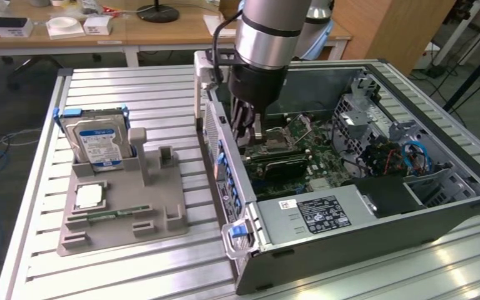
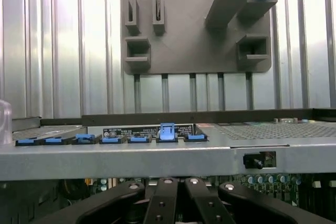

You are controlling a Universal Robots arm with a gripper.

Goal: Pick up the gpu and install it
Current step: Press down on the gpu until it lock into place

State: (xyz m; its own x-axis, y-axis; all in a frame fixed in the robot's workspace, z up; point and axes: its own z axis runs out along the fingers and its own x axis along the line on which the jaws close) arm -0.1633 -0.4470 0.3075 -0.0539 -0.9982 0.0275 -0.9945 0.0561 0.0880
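Exterior view shows you the closed gripper (image 1: 255,139) lowered inside the computer case (image 1: 440,215) over the motherboard (image 1: 324,164), holding nothing.

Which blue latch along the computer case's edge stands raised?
The blue latch second from the end nearest the perforated panel: it sticks up taller, while the other blue latches lie low and flat.
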